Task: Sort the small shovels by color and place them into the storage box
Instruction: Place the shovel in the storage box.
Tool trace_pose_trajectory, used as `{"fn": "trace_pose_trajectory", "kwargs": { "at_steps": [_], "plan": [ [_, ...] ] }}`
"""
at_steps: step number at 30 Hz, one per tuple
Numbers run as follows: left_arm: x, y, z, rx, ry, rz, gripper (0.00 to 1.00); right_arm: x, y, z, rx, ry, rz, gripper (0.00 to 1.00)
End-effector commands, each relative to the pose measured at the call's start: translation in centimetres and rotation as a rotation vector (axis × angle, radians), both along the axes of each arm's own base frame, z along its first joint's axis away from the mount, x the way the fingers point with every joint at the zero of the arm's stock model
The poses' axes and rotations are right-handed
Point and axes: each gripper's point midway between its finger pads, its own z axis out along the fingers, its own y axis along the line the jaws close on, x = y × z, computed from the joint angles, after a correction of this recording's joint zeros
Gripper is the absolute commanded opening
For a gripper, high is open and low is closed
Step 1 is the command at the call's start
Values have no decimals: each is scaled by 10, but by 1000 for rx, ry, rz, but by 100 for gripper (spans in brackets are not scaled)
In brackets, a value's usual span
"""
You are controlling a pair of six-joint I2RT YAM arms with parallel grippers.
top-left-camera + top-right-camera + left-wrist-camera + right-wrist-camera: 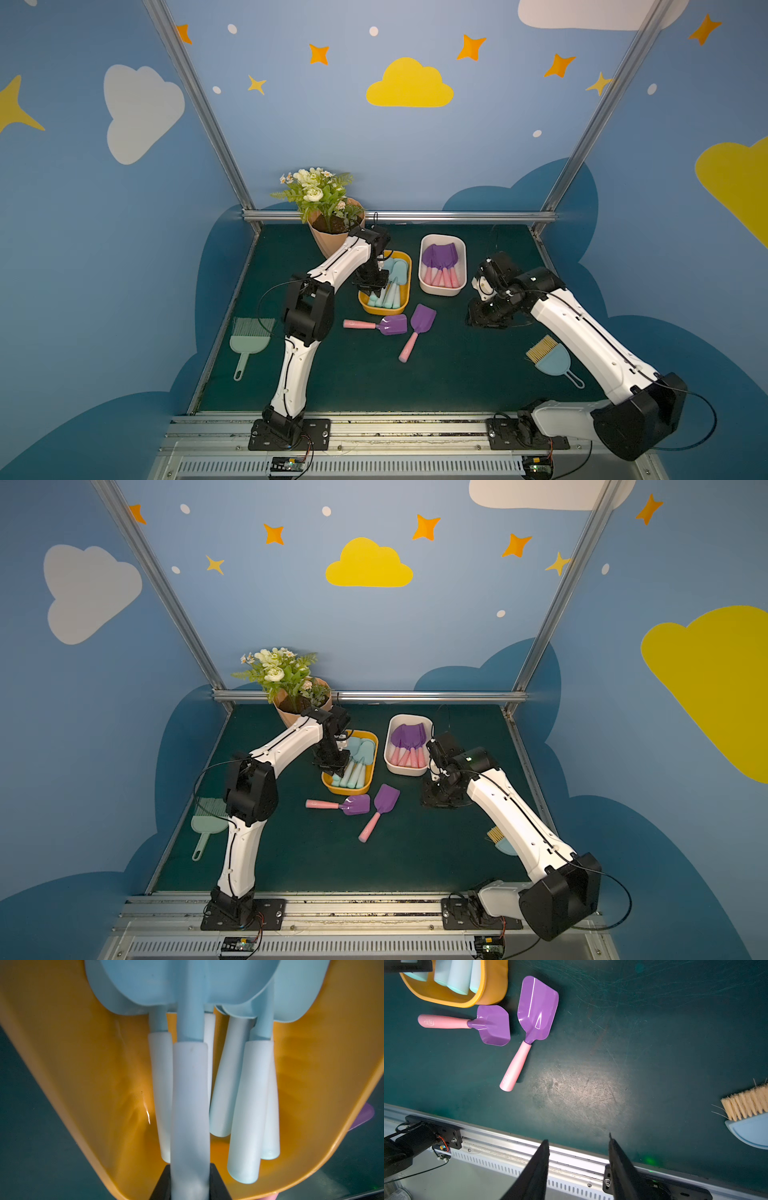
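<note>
Left fingers [163,1186] pinch the pale handle of a light blue shovel [190,1105] in the yellow box [83,1064], over other blue shovels [247,1105]. Right fingers [537,1167] stand spread, empty, above the green desk [654,1043]; a pointed purple shovel [493,1025] and a square purple shovel [537,1007] lie on it beside the yellow box. In both top views the white box [440,291] holds stacked purple shovels [440,254], near the yellow one.

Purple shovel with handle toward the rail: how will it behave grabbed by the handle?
Probably stiff: the purple shovel looks like hard, glossy plastic. Its smooth, tapered handle may slip or twist when pinched. The wide blade could tip it down.
</note>
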Motion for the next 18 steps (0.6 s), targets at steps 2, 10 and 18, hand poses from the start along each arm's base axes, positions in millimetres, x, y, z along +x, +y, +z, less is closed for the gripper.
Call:
{"fn": "trace_pose_trajectory", "kwargs": {
  "at_steps": [2,10,18],
  "plan": [
    [-2,2,-8,-2,20,-5,3,-2,1,1,3,14,6,47],
    [-7,4,-14,0,31,0,3,-2,2,0,4,22,6,47],
    [-12,5,-15,-3,39,2,5,-2,5,-2,12,36,12,47]
  ]
}}
